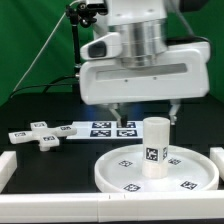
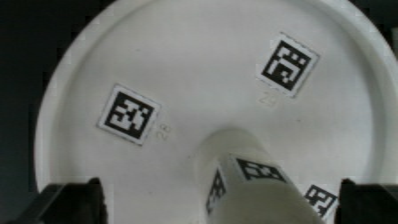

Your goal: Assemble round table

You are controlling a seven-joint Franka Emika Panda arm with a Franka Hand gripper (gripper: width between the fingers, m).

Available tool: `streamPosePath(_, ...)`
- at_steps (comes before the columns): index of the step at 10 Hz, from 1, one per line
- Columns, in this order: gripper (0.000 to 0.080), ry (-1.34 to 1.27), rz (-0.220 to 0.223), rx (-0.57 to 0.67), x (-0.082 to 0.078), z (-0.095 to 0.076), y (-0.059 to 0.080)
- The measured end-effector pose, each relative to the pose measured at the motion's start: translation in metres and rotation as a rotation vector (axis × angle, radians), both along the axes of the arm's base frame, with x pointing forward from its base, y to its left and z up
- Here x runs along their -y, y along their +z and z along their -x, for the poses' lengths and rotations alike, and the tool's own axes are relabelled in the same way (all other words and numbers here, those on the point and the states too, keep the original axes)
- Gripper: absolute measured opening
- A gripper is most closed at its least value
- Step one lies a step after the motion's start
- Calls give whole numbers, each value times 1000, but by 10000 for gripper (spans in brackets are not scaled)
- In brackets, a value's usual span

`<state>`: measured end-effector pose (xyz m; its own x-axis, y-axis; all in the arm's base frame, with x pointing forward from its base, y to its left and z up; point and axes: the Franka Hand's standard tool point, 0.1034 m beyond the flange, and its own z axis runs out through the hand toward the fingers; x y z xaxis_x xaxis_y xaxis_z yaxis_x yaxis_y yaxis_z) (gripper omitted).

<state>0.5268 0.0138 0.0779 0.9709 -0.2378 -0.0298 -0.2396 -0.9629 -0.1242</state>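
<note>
White rail [image 1: 50, 208] along front edge, nearest. Behind it round disc [image 1: 103, 175] flat on black table [image 1: 60, 160], short leg [image 1: 155, 147] upright on hub. Cross foot [image 1: 40, 133] well apart toward exterior view's left, beside marker board [image 1: 105, 128]. Green backdrop. Gripper [image 1: 145, 113] above disc, jaws spread wide, holding nothing. Wrist view alone: disc tags and leg tag close up, dark blurred fingertip [image 2: 71, 203]. Foot, board, rail only in exterior view.

Upright leg [image 1: 154, 147] at disc [image 1: 103, 172] centre

The black table [image 1: 62, 160] carries the disc [image 1: 112, 172], cross-shaped foot [image 1: 42, 135], marker board [image 1: 104, 128] and rails [image 1: 60, 209].
</note>
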Motion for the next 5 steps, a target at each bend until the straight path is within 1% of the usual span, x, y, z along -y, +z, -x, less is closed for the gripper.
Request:
streamPosePath(1,649,5,-9,1,12,5,1)
streamPosePath(4,649,-4,-9,-2,12,5,0)
streamPosePath(5,649,39,-6,8,15,6,-1)
